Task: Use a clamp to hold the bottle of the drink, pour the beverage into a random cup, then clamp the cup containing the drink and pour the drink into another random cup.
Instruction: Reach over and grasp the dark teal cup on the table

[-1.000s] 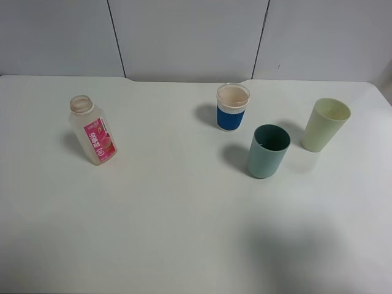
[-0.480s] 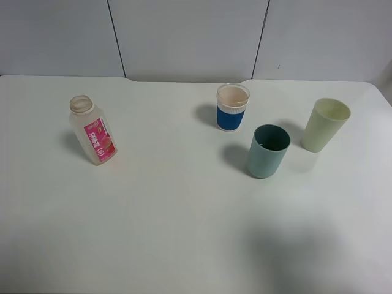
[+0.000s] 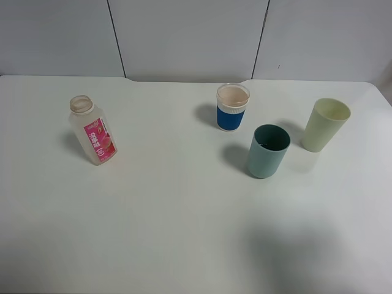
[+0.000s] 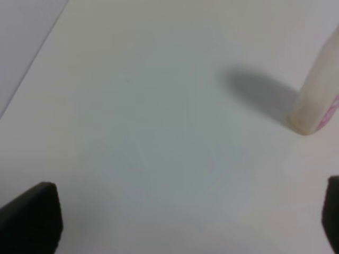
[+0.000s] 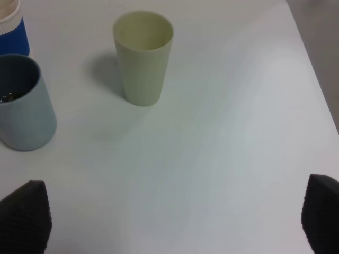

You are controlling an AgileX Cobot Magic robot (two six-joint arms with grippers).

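White bench lay under both pairs of fingers. The left fingers were wide apart and held nothing; only bare bench showed between them. The bottle stood on its base well ahead of them, off to one side, out in line with one fingertip and not in the gap. Its top was open and it had a pink label.

The right fingers were wide apart too, with nothing between them. Ahead of them stood three cups, all upright and apart. The teal-green cup was the nearest, out by one fingertip, and a little dark drink showed at its bottom. The blue-banded cup stood behind it, farther from the fingers. The pale yellow-green cup stood beside the teal one, farther ahead and more in line with the gap.
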